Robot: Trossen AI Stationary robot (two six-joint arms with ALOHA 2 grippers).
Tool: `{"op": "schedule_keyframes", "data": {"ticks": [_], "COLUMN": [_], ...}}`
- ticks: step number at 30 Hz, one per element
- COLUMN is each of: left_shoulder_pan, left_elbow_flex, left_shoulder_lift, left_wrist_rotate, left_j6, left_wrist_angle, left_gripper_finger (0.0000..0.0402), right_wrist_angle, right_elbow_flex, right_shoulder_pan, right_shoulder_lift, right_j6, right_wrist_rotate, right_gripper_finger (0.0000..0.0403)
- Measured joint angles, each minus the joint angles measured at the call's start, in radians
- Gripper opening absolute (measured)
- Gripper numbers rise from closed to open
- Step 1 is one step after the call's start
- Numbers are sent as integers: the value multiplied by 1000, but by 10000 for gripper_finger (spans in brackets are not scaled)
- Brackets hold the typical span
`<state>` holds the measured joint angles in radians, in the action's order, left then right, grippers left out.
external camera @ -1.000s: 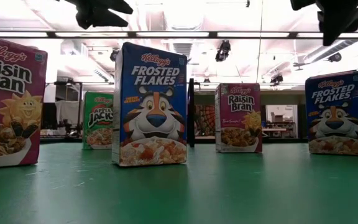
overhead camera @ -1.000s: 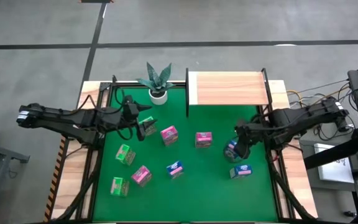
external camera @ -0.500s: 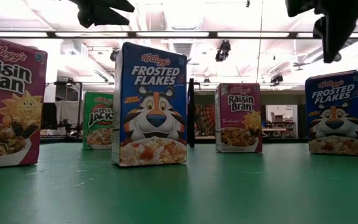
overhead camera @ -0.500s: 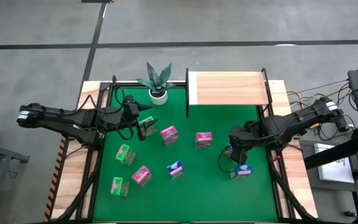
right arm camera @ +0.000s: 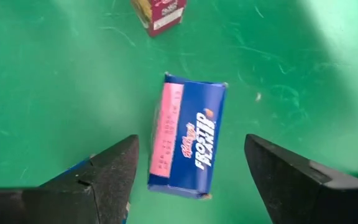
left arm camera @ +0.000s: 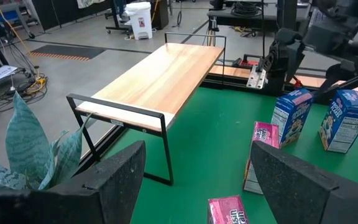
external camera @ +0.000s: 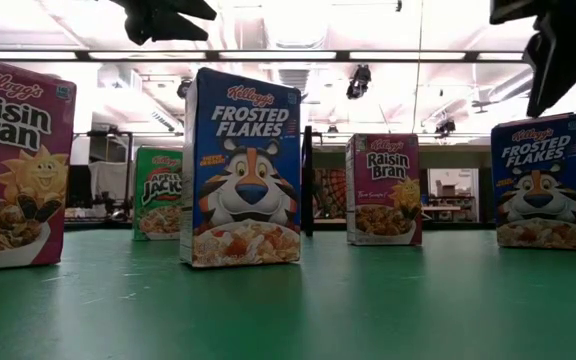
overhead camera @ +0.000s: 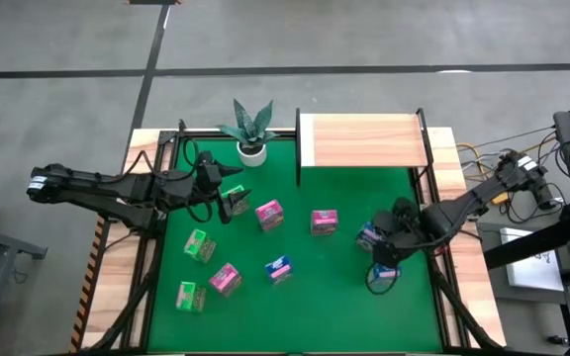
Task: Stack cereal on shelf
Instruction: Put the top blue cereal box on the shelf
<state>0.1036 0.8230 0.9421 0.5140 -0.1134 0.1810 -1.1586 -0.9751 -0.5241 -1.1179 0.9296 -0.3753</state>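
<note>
The right gripper (overhead camera: 382, 259) hangs above the green mat (overhead camera: 334, 307) near its right edge, fingers (right arm camera: 114, 171) spread wide and holding nothing. In its wrist view a blue Frosted Flakes box (right arm camera: 188, 143) stands on the mat straight below, seen top-on between the two fingers and touching neither. That arm reaches in low from the table's right side, wrist bent so the camera looks straight down. A second blue box (overhead camera: 369, 237) stands just beside the gripper, toward the near edge, and a pink Raisin Bran box (overhead camera: 324, 222) stands further in toward the mat's middle.

The left gripper (overhead camera: 228, 194) is also open and empty, its fingers (left arm camera: 114, 177) wide apart (the wrist view looks level between them across the mat). That arm stretches in from the table's left side and stops over the mat's far left part, close to the potted plant (overhead camera: 250, 129) at the far edge.

The shelf (overhead camera: 362, 139) sits at the far right corner of the table, its light-wood top bare, with no box on it.

The other cereal boxes are scattered upright on the mat: a pink one (overhead camera: 269, 214) and a green one (overhead camera: 237, 203) near the left gripper, another green (overhead camera: 199, 244), a pink (overhead camera: 226, 279), a green (overhead camera: 190, 296) toward the near left corner, and a blue one (overhead camera: 279, 268) near the middle.
</note>
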Motion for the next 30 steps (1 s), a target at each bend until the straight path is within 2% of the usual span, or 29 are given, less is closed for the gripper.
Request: {"op": "schedule_keyframes", "data": {"ticks": [6, 19, 30], "left_shoulder_pan": [0, 0, 0], "left_elbow_flex": [0, 0, 0], "left_shoulder_lift": [0, 0, 1], "left_wrist_rotate": [0, 0, 0], "left_j6": [0, 0, 0], "left_wrist_angle": [0, -1, -1], "left_gripper_finger": [275, 275, 275], "right_wrist_angle": [26, 164, 174], "right_elbow_flex": [56, 138, 138], "right_shoulder_pan": [-28, -28, -28], "right_shoulder_lift": [0, 0, 0], "right_j6": [62, 66, 66], "right_wrist_rotate": [-52, -70, -71], "right_gripper_finger": [268, 261, 192]}}
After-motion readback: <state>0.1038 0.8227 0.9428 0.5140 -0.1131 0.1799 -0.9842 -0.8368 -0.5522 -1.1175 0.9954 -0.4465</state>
